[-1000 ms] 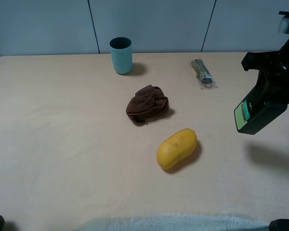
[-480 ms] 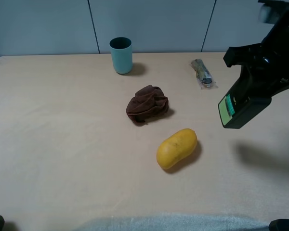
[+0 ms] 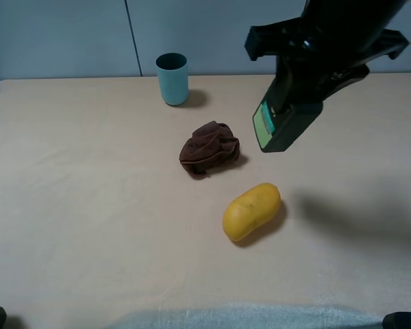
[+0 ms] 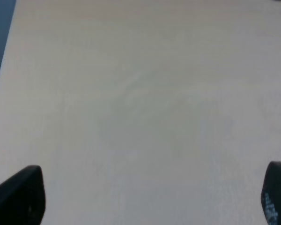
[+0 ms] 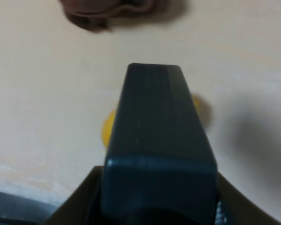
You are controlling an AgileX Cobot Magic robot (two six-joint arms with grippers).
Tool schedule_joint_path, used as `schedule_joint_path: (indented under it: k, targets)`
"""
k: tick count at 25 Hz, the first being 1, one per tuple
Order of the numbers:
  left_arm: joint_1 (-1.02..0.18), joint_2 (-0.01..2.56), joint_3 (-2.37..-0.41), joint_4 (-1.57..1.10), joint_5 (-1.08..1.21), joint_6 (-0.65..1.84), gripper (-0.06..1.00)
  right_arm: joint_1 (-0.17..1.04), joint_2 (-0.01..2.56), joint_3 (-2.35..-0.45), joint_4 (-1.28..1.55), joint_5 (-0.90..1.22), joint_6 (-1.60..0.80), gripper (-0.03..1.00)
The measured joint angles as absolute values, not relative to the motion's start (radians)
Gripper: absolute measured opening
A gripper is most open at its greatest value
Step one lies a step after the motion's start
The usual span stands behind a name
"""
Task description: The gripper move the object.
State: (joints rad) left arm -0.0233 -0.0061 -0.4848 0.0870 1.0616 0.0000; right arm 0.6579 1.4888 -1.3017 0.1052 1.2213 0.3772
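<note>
My right gripper (image 3: 307,77) is shut on the dark green flat-sided box (image 3: 285,123) and holds it in the air, tilted, above the table. The box's light green label (image 3: 263,125) faces left. The box hangs to the right of the brown cloth (image 3: 209,148) and above the yellow fruit (image 3: 251,210). In the right wrist view the box (image 5: 158,140) fills the middle and hides most of the fruit (image 5: 107,129). My left gripper (image 4: 150,197) is open and empty over bare table.
A teal cup (image 3: 172,78) stands at the back of the table (image 3: 89,192). The brown cloth also shows in the right wrist view (image 5: 107,11). The right arm covers the back right of the table.
My right gripper has carried the box left and toward the back, from the right edge to near the middle. The small packet at the back right is now hidden behind the arm.
</note>
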Motion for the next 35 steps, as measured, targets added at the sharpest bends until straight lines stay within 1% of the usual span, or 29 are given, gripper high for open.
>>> schedule_joint_path:
  k: [6, 11, 26, 30, 35]
  targets:
    - [-0.023, -0.006, -0.485, 0.087, 1.062, 0.0, 0.93, 0.748, 1.624, -1.449, 0.082, 1.222, 0.377, 0.3]
    - [-0.023, -0.006, -0.485, 0.087, 1.062, 0.0, 0.93, 0.799, 1.736, -1.584, 0.072, 1.222, 0.378, 0.3]
    - [-0.023, -0.006, -0.485, 0.087, 1.062, 0.0, 0.93, 0.881, 2.051, -1.939, 0.065, 1.223, 0.38, 0.3]
    - [-0.023, -0.006, -0.485, 0.087, 1.062, 0.0, 0.93, 0.886, 2.117, -2.0, 0.068, 1.223, 0.38, 0.3]
    - [-0.023, -0.006, -0.485, 0.087, 1.062, 0.0, 0.93, 0.901, 2.163, -2.015, 0.066, 1.223, 0.38, 0.3]
